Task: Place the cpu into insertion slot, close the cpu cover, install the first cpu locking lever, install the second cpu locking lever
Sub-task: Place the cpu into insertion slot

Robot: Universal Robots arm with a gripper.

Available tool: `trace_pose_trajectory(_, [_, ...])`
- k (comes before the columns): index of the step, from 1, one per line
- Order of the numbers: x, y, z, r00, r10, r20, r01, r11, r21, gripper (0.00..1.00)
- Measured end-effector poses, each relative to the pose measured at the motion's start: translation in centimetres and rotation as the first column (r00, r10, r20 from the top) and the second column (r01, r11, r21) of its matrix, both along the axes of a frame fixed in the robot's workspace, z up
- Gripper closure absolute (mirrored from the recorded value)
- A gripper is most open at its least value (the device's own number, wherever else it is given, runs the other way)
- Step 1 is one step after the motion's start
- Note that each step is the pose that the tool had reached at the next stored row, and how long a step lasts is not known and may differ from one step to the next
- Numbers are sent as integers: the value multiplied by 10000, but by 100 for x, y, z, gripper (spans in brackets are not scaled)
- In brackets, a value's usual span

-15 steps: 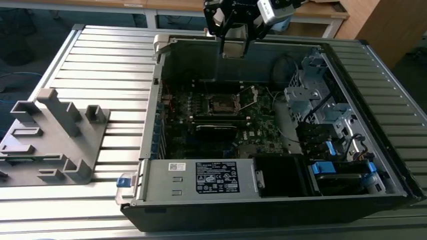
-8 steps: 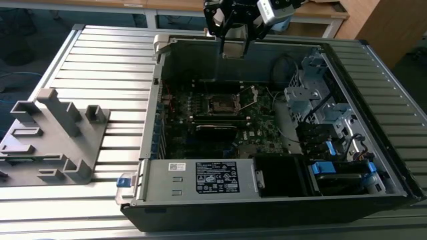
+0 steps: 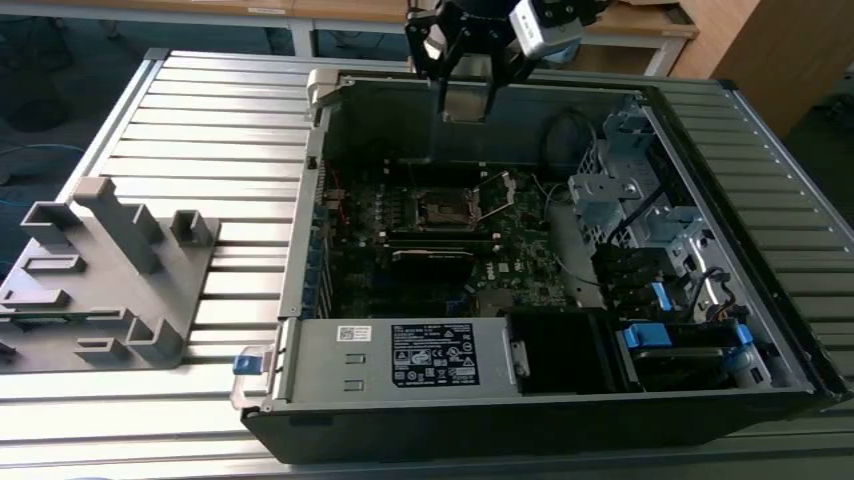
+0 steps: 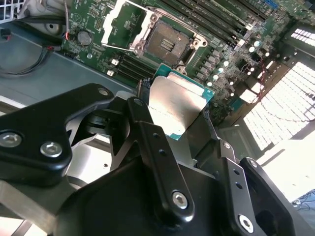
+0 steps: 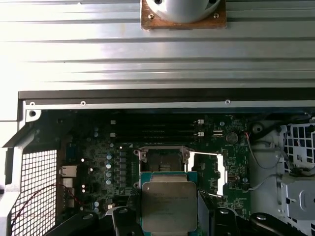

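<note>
My gripper [image 3: 465,105] hangs over the far wall of the open computer case [image 3: 300,300], shut on the cpu [image 3: 465,102]. In both wrist views the cpu [image 4: 177,105] [image 5: 169,201] shows a dull silver face with a green edge, pinched on two opposite sides by the black fingers [image 4: 147,132]. The insertion slot [image 3: 442,209] [image 4: 167,44] [image 5: 162,160] lies uncovered on the motherboard, below and ahead of the held chip. Beside the slot, the cpu cover [image 4: 125,24] [image 5: 209,172] is swung open on its hinge. The chip is well above the board, apart from the slot.
A grey power supply box with a white label [image 3: 434,355] fills the case's near side. A metal drive cage [image 3: 641,195] and cables [image 3: 574,140] sit at the exterior view's right. A grey moulded fixture [image 3: 107,275] stands on the slatted table [image 3: 214,120] at the left.
</note>
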State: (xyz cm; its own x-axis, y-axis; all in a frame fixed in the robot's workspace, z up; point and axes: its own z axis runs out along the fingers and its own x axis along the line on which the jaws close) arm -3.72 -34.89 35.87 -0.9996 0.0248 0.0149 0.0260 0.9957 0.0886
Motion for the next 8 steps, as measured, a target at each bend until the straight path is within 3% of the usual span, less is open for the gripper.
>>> trace_pose_trajectory(8, [-3,0,-140,10000,22,19,-22,10000,-1,46])
